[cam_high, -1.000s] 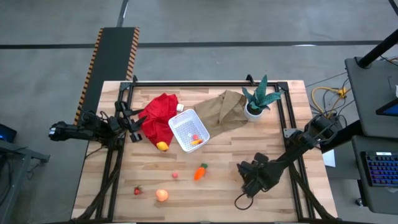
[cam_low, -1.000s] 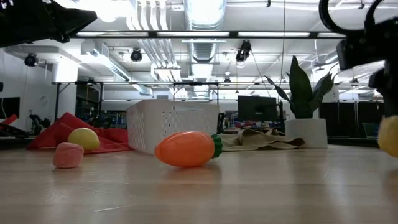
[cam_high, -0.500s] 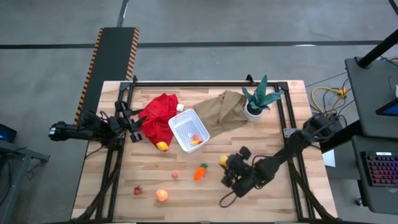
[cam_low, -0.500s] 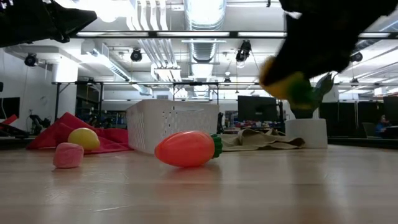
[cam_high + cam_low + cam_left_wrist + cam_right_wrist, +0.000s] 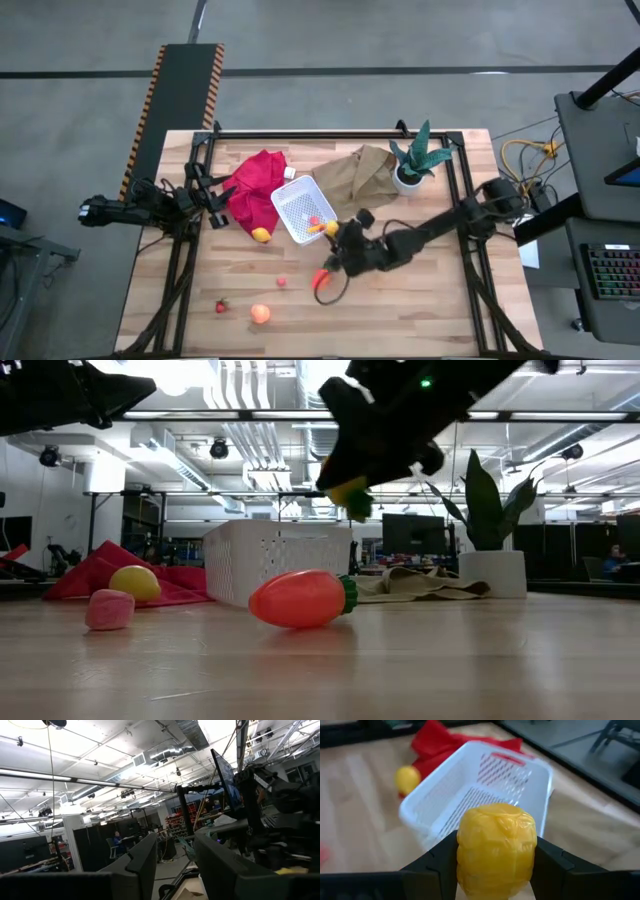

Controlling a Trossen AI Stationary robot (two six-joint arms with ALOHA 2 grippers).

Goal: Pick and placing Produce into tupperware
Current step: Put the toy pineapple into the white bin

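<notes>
The white tupperware [image 5: 300, 208] sits mid-table, with a small orange and a red piece inside. My right gripper [image 5: 334, 233] hovers beside its near right corner, shut on a yellow toy produce piece [image 5: 496, 851] with a green end [image 5: 358, 508]. On the wood lie the orange carrot [image 5: 321, 278], a lemon [image 5: 261, 235] by the red cloth, a pink piece [image 5: 282, 282], a red berry [image 5: 221, 306] and a peach ball [image 5: 260, 314]. My left gripper [image 5: 214, 196] waits open at the table's left side; its wrist view shows only the room. My right gripper pinches the yellow piece between its two fingers [image 5: 434, 863], one on each of its sides [image 5: 465, 855]. The arm reaches in from the table's right. The piece is lifted clear of the table [image 5: 348, 490], above the carrot and above the tupperware's rim.
A red cloth [image 5: 256, 186] lies left of the tupperware, a brown cloth lies behind it, and a potted plant [image 5: 415, 160] stands at the far right. Bare wood shows on the near right part of the table [image 5: 430, 310].
My right gripper has travelled from the near right part of the table toward the left and far side, up to the tupperware's corner. It has risen on the way, carrying the yellow piece from near table height to above the carrot. The left arm has kept still.
</notes>
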